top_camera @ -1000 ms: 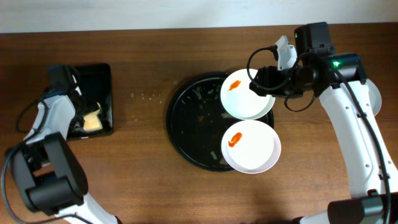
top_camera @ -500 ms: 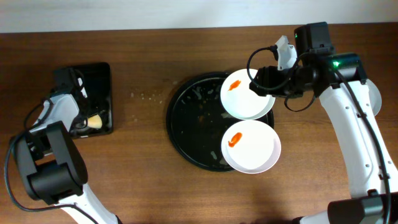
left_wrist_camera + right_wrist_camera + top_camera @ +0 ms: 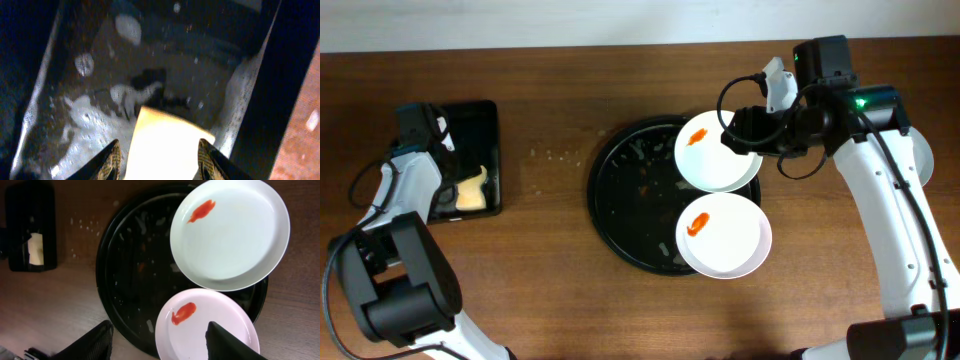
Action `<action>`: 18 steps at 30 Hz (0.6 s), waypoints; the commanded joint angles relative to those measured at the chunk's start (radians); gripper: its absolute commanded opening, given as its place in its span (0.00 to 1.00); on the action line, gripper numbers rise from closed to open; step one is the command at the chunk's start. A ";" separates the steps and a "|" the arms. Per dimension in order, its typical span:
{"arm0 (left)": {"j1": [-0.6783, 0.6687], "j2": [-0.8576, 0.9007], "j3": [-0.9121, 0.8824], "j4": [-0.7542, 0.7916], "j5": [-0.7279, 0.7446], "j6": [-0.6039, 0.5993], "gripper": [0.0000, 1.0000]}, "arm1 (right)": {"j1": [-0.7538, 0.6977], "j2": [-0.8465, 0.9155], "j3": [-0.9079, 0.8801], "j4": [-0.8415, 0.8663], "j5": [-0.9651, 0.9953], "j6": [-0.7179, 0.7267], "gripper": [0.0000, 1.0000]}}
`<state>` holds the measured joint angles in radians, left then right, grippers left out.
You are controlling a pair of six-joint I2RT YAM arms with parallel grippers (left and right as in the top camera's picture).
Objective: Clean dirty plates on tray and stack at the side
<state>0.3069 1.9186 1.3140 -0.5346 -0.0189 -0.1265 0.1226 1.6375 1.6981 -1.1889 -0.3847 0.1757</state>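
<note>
Two smeared plates sit on the right half of the round tray (image 3: 620,200), mid-frame on a dark wooden table (image 3: 550,290): the upper plate (image 3: 718,160) and the lower plate (image 3: 725,240), both reaching past the rim. A pale strip (image 3: 620,20) runs beyond the table's top edge, and light specks (image 3: 550,155) dot the wood left of the tray.

At upper left, the small tray (image 3: 485,135) holds a yellow sponge (image 3: 470,190). Only the left wrist view shows white foam (image 3: 85,117) on its floor. There the left gripper (image 3: 159,142) holds the sponge between its jaws.

The right gripper (image 3: 159,324) spreads wide, holding nothing, above the tray and lower plate.
</note>
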 commanded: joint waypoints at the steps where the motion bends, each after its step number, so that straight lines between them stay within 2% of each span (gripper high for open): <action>1: -0.001 0.018 0.001 0.047 -0.010 0.012 0.47 | 0.008 -0.002 0.006 0.003 -0.008 -0.006 0.61; 5: -0.003 0.100 0.001 0.064 0.008 0.013 0.45 | 0.008 -0.002 0.006 0.003 -0.008 -0.006 0.61; 7: -0.003 0.138 0.001 0.069 0.034 0.012 0.39 | 0.008 -0.002 0.006 0.003 -0.008 -0.006 0.61; 10: -0.003 0.185 0.001 0.071 0.042 0.012 0.23 | 0.008 -0.002 0.006 0.003 -0.008 -0.006 0.61; 12: -0.003 0.195 0.001 0.070 0.042 0.012 0.06 | 0.008 -0.002 0.006 0.003 -0.008 -0.006 0.61; 13: -0.003 0.196 0.002 0.071 0.042 0.012 0.01 | 0.008 -0.002 0.006 0.003 -0.008 -0.006 0.61; 18: -0.003 0.140 0.005 0.048 0.042 0.012 0.00 | 0.008 -0.002 0.006 0.003 -0.008 -0.006 0.61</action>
<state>0.3088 2.0533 1.3346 -0.4557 -0.0032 -0.1188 0.1226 1.6375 1.6981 -1.1885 -0.3866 0.1753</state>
